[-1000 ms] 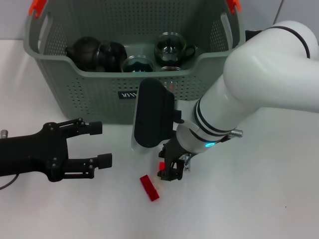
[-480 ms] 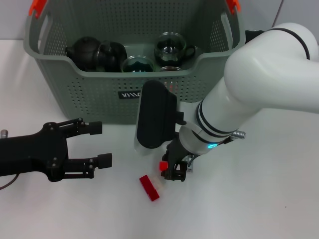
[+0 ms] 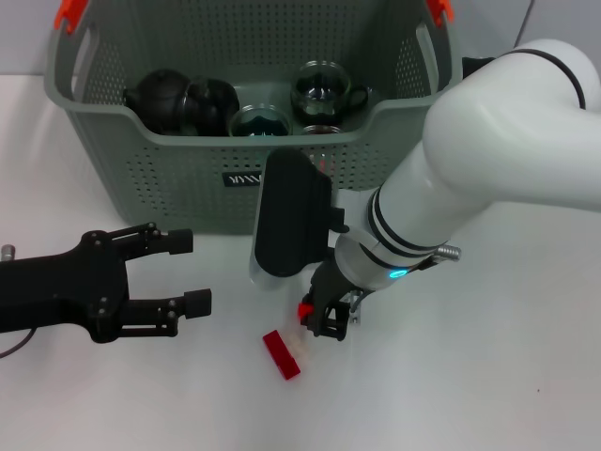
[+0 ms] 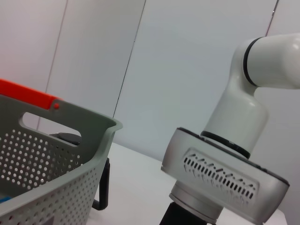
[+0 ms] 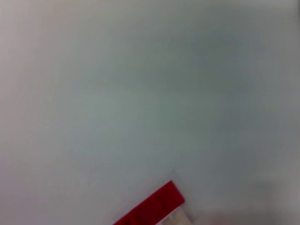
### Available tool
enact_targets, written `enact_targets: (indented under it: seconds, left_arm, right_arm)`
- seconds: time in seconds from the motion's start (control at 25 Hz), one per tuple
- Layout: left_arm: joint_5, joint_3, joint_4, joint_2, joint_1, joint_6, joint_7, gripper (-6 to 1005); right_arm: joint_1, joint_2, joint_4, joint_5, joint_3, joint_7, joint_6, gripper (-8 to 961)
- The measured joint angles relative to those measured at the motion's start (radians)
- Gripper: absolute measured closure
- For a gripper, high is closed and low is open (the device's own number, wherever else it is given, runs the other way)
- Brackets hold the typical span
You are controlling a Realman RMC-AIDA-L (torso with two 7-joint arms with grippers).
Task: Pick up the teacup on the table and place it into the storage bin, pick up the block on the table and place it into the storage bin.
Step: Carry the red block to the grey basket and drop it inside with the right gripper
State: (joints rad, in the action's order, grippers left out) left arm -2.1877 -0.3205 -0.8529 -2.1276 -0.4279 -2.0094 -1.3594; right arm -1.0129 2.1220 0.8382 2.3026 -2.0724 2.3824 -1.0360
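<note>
Cups already sit inside the storage bin (image 3: 178, 183), so that half looks done. The right gripper (image 3: 319, 319) hangs low over the table (image 3: 488, 376), pinching a small red block (image 3: 304, 311); another red block (image 3: 281, 354) lies just beside. The left gripper (image 3: 178, 272) waits spread apart.

White table (image 3: 526, 376); pale panelled wall (image 4: 187, 56)
</note>
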Motion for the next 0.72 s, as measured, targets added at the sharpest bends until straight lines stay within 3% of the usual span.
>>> enact_targets:
  seconds: [0.28,0.48,0.6,0.72]
  left_arm:
    - [-0.001,0.001,-0.005,0.001,0.003,-0.008,-0.005,112]
    - [0.0,0.015,-0.007,0.002,0.013,-0.014,-0.006,112]
    - [0.0,0.02,-0.008,0.002,0.016,-0.014,-0.006,112]
    - [0.002,0.026,-0.008,0.002,0.017,-0.014,-0.004,112]
  right_arm:
    - [0.059,-0.018,0.119,0.018,0.047,0.025,-0.01,776]
    - [0.127,-0.02,0.267,0.125,0.183,0.047,-0.071,777]
    - [0.168,-0.022,0.424,0.175,0.283,0.056,-0.13,764]
    - [0.177,-0.022,0.496,0.188,0.334,0.057,-0.16,745]
